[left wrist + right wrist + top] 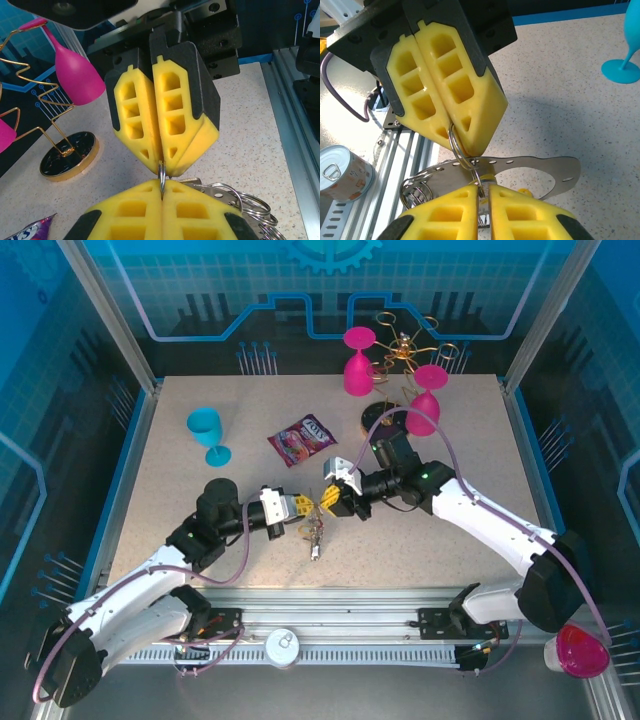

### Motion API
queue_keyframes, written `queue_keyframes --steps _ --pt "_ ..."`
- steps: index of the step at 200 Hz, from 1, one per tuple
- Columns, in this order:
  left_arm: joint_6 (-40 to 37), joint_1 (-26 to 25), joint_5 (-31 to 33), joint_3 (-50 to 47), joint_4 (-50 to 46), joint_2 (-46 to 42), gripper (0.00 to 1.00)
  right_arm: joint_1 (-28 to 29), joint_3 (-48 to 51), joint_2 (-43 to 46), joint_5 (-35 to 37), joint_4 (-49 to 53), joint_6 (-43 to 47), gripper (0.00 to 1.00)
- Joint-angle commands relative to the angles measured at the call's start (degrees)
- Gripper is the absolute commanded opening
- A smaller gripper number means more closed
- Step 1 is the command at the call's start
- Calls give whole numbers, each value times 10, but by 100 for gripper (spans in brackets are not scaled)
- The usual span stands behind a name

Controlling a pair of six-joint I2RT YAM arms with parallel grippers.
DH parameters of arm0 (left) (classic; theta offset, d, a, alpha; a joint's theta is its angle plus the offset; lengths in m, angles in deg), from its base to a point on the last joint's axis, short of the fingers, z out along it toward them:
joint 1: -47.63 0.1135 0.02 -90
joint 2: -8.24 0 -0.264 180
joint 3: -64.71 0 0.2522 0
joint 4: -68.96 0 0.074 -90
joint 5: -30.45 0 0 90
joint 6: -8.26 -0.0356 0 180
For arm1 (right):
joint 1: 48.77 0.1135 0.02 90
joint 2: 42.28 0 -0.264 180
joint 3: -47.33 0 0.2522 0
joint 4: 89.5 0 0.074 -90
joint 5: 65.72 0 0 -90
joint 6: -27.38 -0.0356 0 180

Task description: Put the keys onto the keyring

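Note:
My two grippers meet tip to tip above the middle of the table. The left gripper (312, 504) (161, 189) is shut on a small steel split ring (161, 176). Facing it, the right gripper (331, 498) (483, 189) is slightly open around a second small ring linked to the first. The keyring (540, 167) (240, 197) is a flat silvery perforated hoop with several split rings on it. It hangs just under both grippers. More of the bunch (316, 536) dangles above the table.
A snack packet (301, 439) and a blue glass (208, 432) stand behind the left gripper. The gold rack (405, 350) with two pink glasses (358, 362) is at the back right, its round base (68, 155) near the grippers. A can (283, 648) sits on the front rail.

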Motion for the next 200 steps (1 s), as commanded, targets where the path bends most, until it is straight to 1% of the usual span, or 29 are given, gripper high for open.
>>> queue_keyframes --steps 1,13,47,110,130,146,166,181,188,200 --pt "12 0 -23 0 41 -9 0 -7 5 -6 -30 -8 -9 15" --pt "14 0 -24 -2 44 -9 0 -7 7 -5 -31 -12 -11 13" --pt "20 0 -38 -2 51 -8 0 -7 10 -6 -48 -41 -27 0" --pt "60 0 -89 6 94 8 0 0 -21 -45 -70 -39 -28 0" --pt "62 0 -92 6 97 10 0 1 -33 -52 -66 -25 -25 0" --pt "57 0 -81 3 95 6 0 -2 -28 -43 -52 -26 -29 0" --pt "52 1 -59 -8 96 -4 0 -13 -1 -12 -31 -44 -44 20" --pt "56 3 -56 -16 103 -8 0 -20 23 15 -13 -55 -47 33" --pt "61 3 -57 -18 109 -8 0 -21 34 28 -1 -62 -49 37" --pt "67 5 -60 -20 118 -7 0 -21 53 48 10 -74 -49 40"
